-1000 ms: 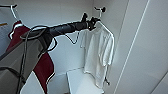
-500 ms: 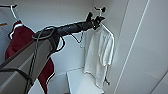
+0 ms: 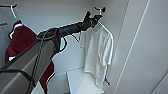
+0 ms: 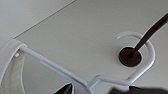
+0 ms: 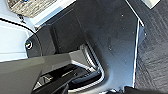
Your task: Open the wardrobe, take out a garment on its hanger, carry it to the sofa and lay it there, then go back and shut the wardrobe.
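I am looking into the open wardrobe (image 3: pixel 62 15). The garment, a white T-shirt (image 3: pixel 97 52), hangs at the right on a white hanger (image 4: pixel 57 70). The hanger's hook (image 3: pixel 101 9) loops over the dark rod (image 4: pixel 150 30) near its round mount. My left arm reaches up from the lower left. My left gripper (image 3: pixel 94 18) is open at the hanger's neck, just under the hook. In the left wrist view its dark fingertips (image 4: pixel 66 88) stand on either side of the neck. The right wrist view takes in the robot's own dark base (image 5: pixel 75 40) and some floor.
A maroon jacket with white trim (image 3: pixel 22 42) hangs at the left on its own hanger. A white ledge (image 3: pixel 80 82) sits low inside, under the shirt. The wardrobe's white side wall and open door (image 3: pixel 142 50) stand close on the right.
My left arm has edged slightly closer to the hanger's neck. The shirt and the jacket hang as before.
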Motion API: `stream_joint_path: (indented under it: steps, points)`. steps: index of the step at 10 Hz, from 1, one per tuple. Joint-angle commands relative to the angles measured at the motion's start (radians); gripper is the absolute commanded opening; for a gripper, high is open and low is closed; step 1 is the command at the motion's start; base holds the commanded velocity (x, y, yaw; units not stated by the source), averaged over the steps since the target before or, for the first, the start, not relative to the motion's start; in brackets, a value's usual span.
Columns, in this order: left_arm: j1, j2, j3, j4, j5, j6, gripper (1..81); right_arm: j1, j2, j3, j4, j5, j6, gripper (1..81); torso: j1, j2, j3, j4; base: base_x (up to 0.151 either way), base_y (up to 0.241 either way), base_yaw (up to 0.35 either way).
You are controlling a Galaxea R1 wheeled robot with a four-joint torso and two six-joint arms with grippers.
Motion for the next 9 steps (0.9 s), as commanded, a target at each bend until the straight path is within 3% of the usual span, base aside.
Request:
stream_joint_path:
  steps: [1,2,3,9]
  points:
    - [-0.203,0.043,0.02,0.025,-0.046,0.005,81.1,0.033,0.002,0.005,0.006,-0.043,0.003,81.1,0.0,0.0,0.0,0.0,0.0,0.0,0.0]
    - [-0.203,0.043,0.032,0.026,-0.046,0.005,81.1,0.033,0.002,0.005,0.006,-0.044,0.003,81.1,0.0,0.0,0.0,0.0,0.0,0.0,0.0]
    - [-0.203,0.04,0.055,0.034,-0.046,0.005,1.0,0.033,0.002,0.005,0.006,-0.044,0.003,81.1,0.0,0.0,0.0,0.0,0.0,0.0,0.0]
    - [-0.254,-0.035,0.204,0.039,-0.095,0.002,1.0,0.033,0.002,0.002,0.005,-0.041,0.003,81.1,0.001,0.0,0.0,0.0,0.0,0.0,0.0]
